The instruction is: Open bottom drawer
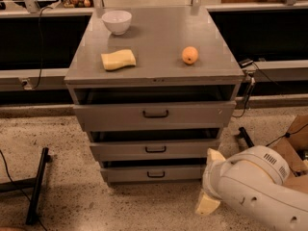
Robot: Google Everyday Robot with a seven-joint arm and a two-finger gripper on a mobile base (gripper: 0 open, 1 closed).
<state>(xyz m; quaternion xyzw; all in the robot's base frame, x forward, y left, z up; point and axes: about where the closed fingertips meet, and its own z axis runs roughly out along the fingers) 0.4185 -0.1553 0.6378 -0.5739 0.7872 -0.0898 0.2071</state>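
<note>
The grey metal cabinet [154, 76] has three drawer fronts. The bottom drawer [130, 173] is the narrowest and lowest, with a small dark bar handle [155, 174], and it looks pushed in. My gripper [211, 179] is low at the right of the cabinet, just right of the bottom drawer's right end and near the floor. Two cream fingers [207, 204] show apart, one above and one below the white arm [255, 186], with nothing between them. The gripper is not touching the handle.
On the cabinet top sit a white bowl [117, 21], a yellow sponge [118, 59] and an orange [189, 55]. A black stand leg [36, 186] lies on the speckled floor at left. A cardboard box [293, 146] and cables are at right.
</note>
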